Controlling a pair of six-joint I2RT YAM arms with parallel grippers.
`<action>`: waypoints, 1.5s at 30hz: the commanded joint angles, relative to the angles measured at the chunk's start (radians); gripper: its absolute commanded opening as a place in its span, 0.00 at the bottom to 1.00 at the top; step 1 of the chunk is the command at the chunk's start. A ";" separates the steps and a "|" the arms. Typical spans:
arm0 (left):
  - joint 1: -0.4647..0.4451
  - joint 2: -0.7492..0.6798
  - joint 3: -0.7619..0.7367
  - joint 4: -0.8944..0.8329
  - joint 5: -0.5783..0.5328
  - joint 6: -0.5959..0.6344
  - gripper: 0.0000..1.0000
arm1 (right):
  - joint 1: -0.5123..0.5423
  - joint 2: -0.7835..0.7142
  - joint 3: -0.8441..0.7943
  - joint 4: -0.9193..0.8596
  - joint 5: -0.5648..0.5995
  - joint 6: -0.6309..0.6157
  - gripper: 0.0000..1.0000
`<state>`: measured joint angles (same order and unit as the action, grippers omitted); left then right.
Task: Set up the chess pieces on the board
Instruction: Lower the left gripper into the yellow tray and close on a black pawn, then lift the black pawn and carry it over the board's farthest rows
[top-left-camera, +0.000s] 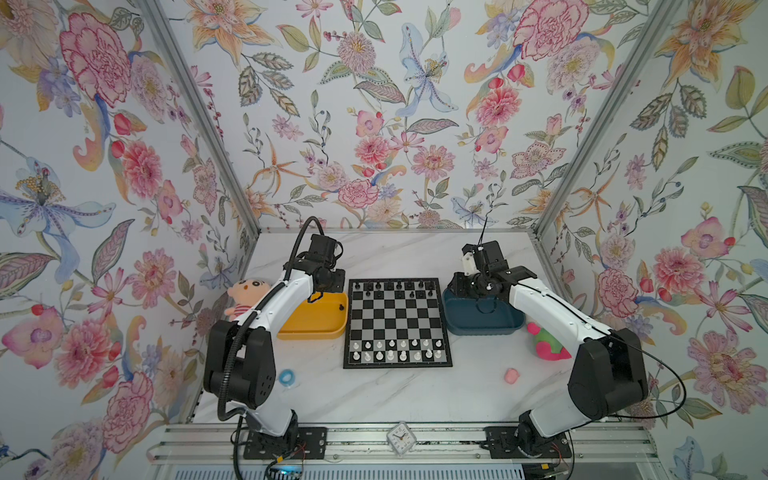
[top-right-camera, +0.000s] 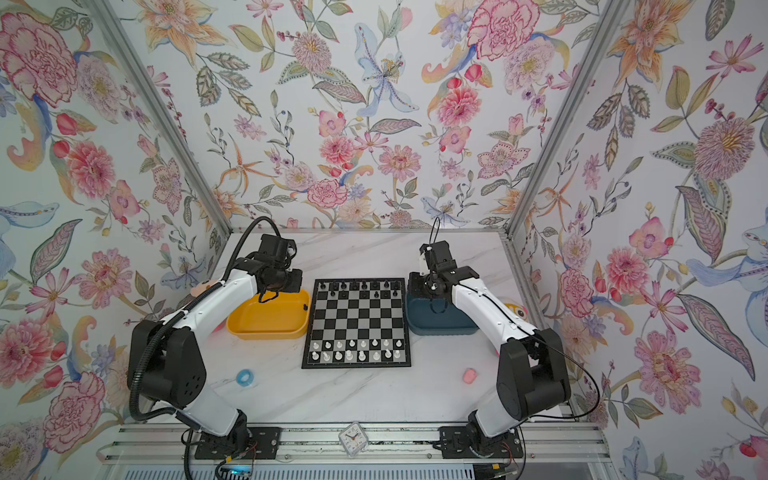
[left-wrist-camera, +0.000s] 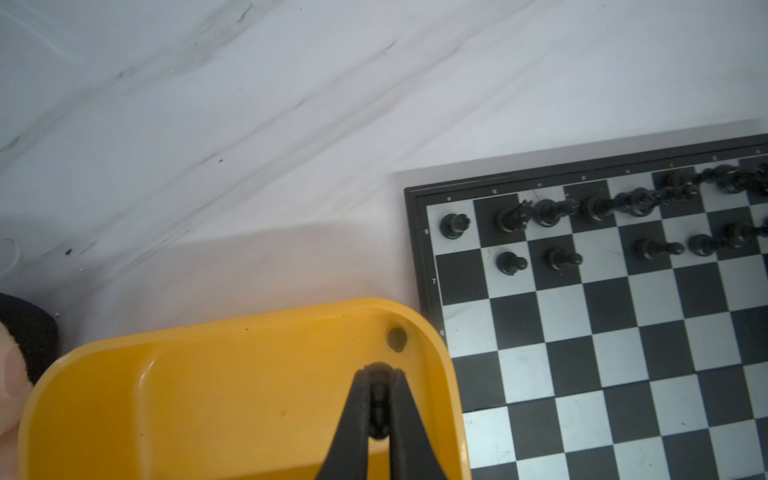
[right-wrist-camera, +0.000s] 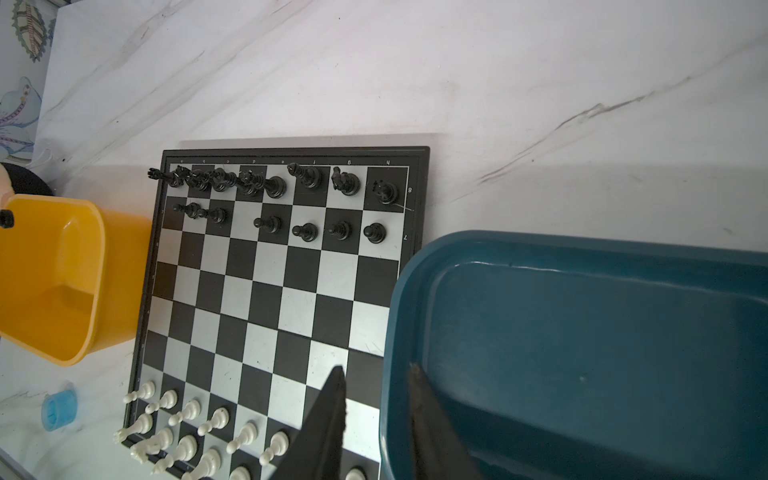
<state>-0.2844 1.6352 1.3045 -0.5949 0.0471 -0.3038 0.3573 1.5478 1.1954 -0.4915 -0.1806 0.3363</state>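
Note:
The board (top-left-camera: 397, 322) (top-right-camera: 357, 322) lies flat mid-table in both top views. Black chess pieces (top-left-camera: 388, 286) (right-wrist-camera: 307, 178) fill its far row and part of the next, and white chess pieces (top-left-camera: 395, 351) (right-wrist-camera: 187, 415) its near two rows. In the left wrist view my left gripper (left-wrist-camera: 379, 372) hangs over the yellow tray's corner nearest the board, shut on a small black chess piece (left-wrist-camera: 379, 399). Another black piece (left-wrist-camera: 397, 338) (top-left-camera: 341, 307) sits in that corner. My right gripper (right-wrist-camera: 376, 368) is open and holds nothing. One finger is over the board's edge and the other over the dark blue tray.
The yellow tray (top-left-camera: 316, 324) touches the board's left side and the dark blue tray (top-left-camera: 482, 320) its right. A plush doll (top-left-camera: 245, 295) lies far left, a pink-green plush (top-left-camera: 546, 343) right. A blue ring (top-left-camera: 286, 377), a pink lump (top-left-camera: 512, 375) and a clock (top-left-camera: 401, 438) sit nearer the front.

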 joint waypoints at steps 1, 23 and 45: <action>-0.043 -0.021 0.047 -0.050 -0.029 -0.013 0.00 | -0.011 -0.044 -0.026 0.029 -0.013 -0.008 0.28; -0.261 0.212 0.266 -0.037 0.033 -0.024 0.00 | -0.032 -0.076 -0.099 0.062 -0.046 -0.011 0.28; -0.314 0.371 0.311 -0.045 0.059 -0.028 0.00 | -0.054 -0.054 -0.105 0.073 -0.073 -0.018 0.28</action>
<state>-0.5865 1.9770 1.6085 -0.6498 0.0792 -0.3149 0.3069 1.4853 1.1103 -0.4282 -0.2451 0.3321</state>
